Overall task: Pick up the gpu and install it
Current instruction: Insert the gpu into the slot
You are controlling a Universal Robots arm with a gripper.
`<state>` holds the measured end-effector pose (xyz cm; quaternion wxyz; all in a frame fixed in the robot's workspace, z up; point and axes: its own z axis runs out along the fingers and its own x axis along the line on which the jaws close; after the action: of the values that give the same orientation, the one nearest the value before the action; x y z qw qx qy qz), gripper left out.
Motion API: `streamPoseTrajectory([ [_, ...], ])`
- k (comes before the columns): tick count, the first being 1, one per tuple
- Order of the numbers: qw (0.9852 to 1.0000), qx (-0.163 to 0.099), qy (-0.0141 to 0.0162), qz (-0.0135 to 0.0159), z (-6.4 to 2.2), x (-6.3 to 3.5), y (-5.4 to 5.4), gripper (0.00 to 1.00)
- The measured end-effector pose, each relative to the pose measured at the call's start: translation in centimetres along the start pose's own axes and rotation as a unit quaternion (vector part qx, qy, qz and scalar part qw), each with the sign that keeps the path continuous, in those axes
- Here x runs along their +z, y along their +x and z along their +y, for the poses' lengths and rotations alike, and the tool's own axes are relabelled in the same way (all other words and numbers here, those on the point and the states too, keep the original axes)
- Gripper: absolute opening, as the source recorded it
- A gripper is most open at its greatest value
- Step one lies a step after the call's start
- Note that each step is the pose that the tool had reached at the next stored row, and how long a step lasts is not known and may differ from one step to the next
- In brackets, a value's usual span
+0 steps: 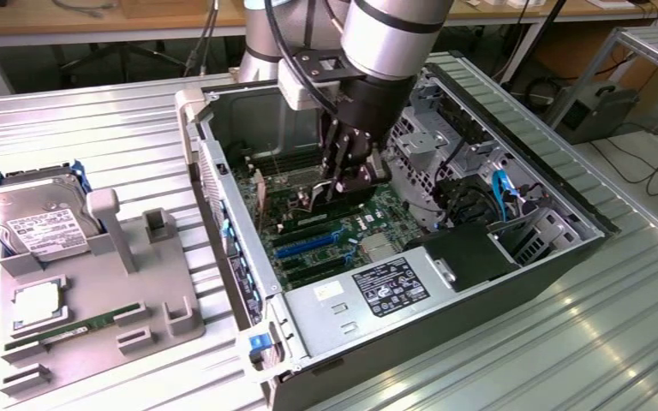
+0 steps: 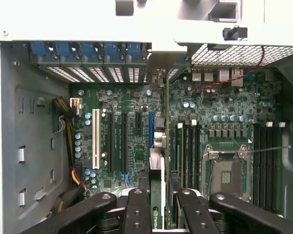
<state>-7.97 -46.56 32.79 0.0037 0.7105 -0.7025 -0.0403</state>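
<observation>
Exterior view: arm is reaching down into the open computer case (image 1: 558,224), with the gripper (image 1: 348,181) hanging low over the motherboard (image 1: 358,240). Hard drive (image 1: 34,224) is lying on a grey tray (image 1: 181,295) at nine o'clock from the case.

Wrist view: fingers (image 2: 136,209) are pinching the gpu (image 2: 156,180) from both sides. Card is standing edge-on over the motherboard, running alongside the blue slot (image 2: 150,127).

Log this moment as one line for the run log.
gripper: shut on slim dark gpu card | place: inside open metal computer case, over green motherboard | seated: cannot tell
</observation>
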Motion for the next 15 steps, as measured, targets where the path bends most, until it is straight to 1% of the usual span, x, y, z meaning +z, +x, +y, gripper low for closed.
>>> streamPoseTrajectory([
  [1, 1.0000, -0.001, 0.0000, -0.0001, 0.02, 0.15, 0.0, 0.26],
  [3, 1.0000, -0.003, -0.0001, -0.0016, 0.10, 0.77, 0.1, 0.26],
  [4, 1.0000, -0.003, -0.0001, -0.0018, 0.13, 0.96, 0.1, 0.26],
  [15, 1.0000, -0.003, -0.0001, -0.0019, 0.10, 2.98, 0.2, 0.26],
])
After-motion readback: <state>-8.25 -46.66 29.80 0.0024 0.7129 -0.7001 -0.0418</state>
